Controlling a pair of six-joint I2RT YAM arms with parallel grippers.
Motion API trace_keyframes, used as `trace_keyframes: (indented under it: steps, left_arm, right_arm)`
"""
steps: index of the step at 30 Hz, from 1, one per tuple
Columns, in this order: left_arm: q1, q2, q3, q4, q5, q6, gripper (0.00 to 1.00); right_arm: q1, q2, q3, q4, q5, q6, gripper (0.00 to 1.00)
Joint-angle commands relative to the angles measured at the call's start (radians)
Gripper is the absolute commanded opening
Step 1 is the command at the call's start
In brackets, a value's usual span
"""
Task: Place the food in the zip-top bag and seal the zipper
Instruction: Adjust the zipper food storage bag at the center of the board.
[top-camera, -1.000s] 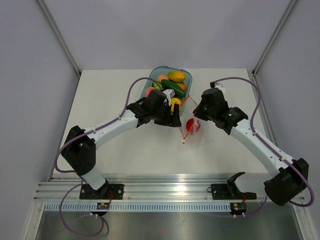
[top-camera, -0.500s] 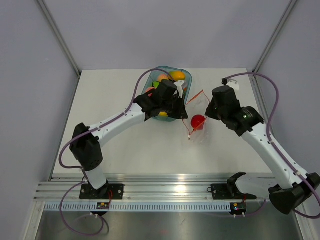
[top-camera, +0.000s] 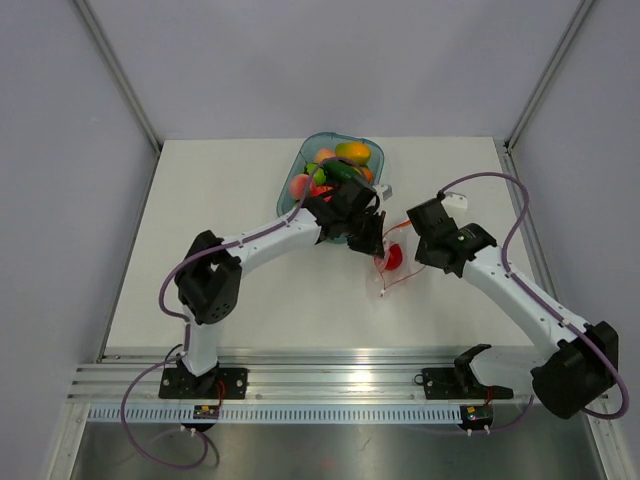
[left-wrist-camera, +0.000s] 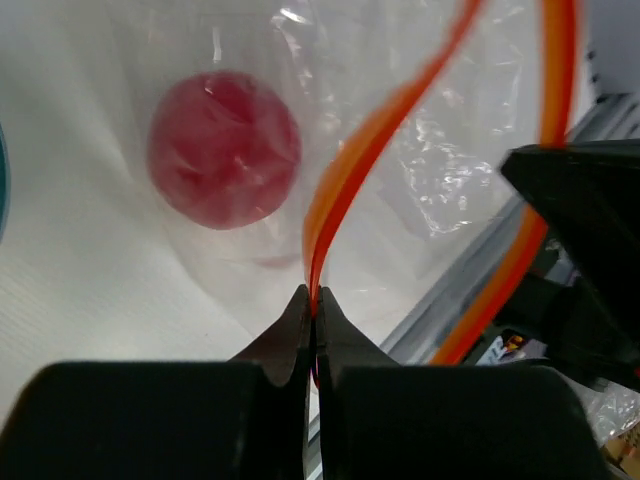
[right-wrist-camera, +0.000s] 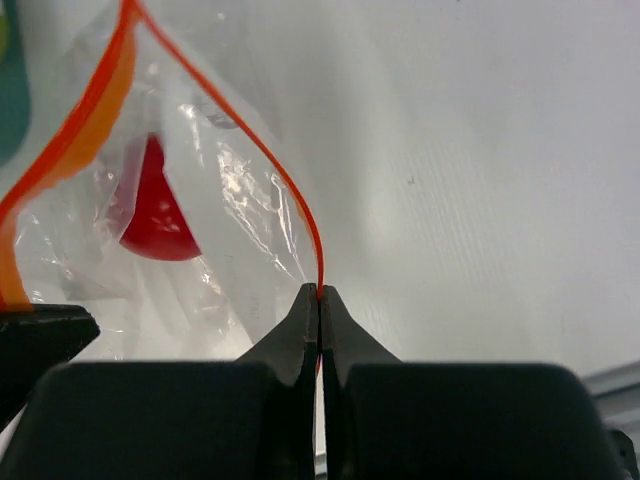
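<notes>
A robotics lab test cell; plain grey panels wall in the space beyond the left gripper and right gripper and out to either side of them, joined by bare metal struts; beneath both lies a plain white table; on the near side of them an aluminium rail carries the bolted arm bases, small circuit boards and loose purple cables; just beyond the left gripper, a blue tray holds toy fruit.
</notes>
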Motion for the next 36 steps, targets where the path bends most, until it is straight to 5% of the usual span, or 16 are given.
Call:
trace_keyframes:
  steps: [1,10,20,30,36]
  left_arm:
    - [0.004,-0.025,0.008,-0.057,-0.017,0.028,0.0]
    - [0.004,-0.307,0.042,0.001,0.009,0.024,0.0]
    - [0.004,-0.041,-0.009,-0.01,0.053,0.025,0.0]
    - [0.006,-0.069,0.08,-0.076,0.007,0.088,0.0]
    - [0.006,-0.034,0.142,-0.056,0.099,0.073,0.0]
  right_arm:
    - [-0.011,-0.038,0.067,-0.031,0.052,0.014,0.0]
    - [-0.011,-0.22,0.357,-0.103,0.037,-0.052,0.0]
    - [-0.011,-0.095,0.095,-0.06,0.089,0.013,0.0]
    - [-0.011,-0.107,0.254,-0.1,0.146,-0.075,0.0]
    - [-0.011,-0.095,0.319,-0.14,0.175,-0.09,0.0]
